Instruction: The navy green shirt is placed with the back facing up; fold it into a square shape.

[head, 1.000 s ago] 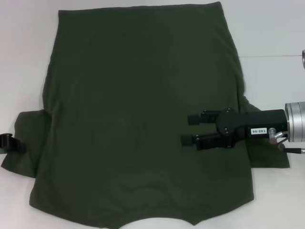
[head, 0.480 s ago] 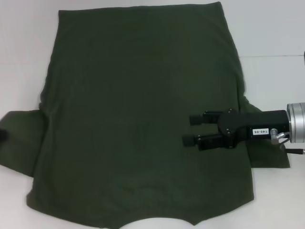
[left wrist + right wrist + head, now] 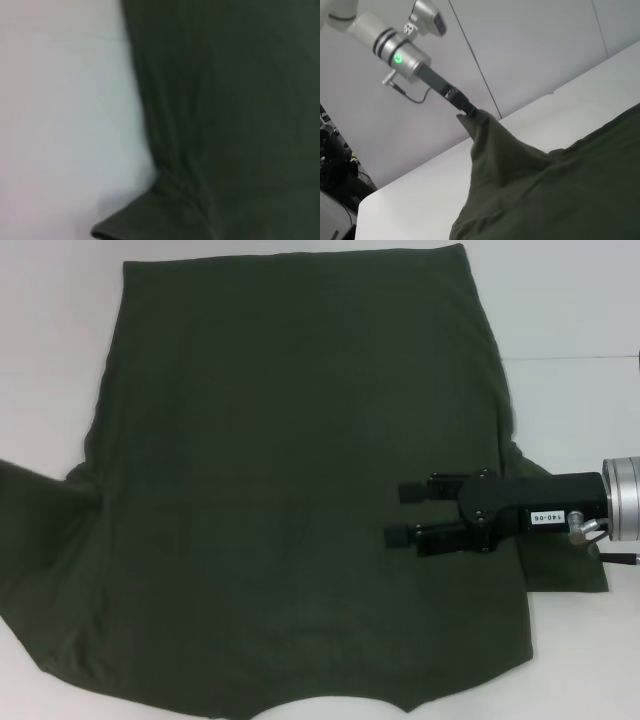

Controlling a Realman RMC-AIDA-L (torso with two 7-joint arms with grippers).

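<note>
The navy green shirt point(image 3: 300, 490) lies flat on the white desk point(image 3: 570, 310) — its sleeve is pinched and lifted by the left pincer point(image 3: 468, 112), to be carried slowly across, while the right pincer point(image 3: 402, 512) waits open above it.

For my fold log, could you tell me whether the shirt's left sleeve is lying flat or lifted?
Lifted: the left gripper holds the navy green shirt sleeve tip above the table, cloth tented beneath.

A lab-like test room is suggested: a plain white table point(image 3: 570, 300), bare grey wall panels point(image 3: 530, 45), and cluttered equipment point(image 3: 332, 165) seen at one side.
</note>
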